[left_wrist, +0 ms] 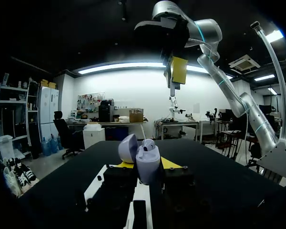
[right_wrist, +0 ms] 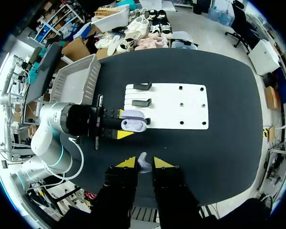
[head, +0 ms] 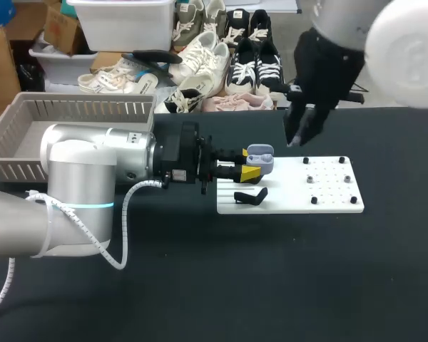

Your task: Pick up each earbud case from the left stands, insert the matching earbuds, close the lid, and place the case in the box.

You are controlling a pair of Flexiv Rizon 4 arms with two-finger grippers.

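Presently the case [left_wrist: 148,166] is pinched by the left tool [head: 250,163], one yellow tip on each flank, at the left edge of the white board [head: 332,203] and raised well above it. The lid [left_wrist: 127,148] is swung open, and a pale rounded piece, probably an earbud, shows in the body.

Shell: smooth lavender plastic, pebble-shaped, glossy. It is judged light and stiff but slippery. A hold low across the flanks, clear of the hinge, is favoured so the lid is left free. The hinge is judged the weak point, so the lid is best pressed shut gently from the top.

An earbud [right_wrist: 142,158] is nipped between the tips of the right tool [right_wrist: 144,162], held high over the table [head: 271,285] near the board. It is small, pale and glossy. It is judged very light and easily dropped or twisted, so fine alignment with its socket will be needed.

A black hooked stand [head: 250,196] sits bare on the board's left part. A grey slatted basket [head: 28,135] stands well left of the board.
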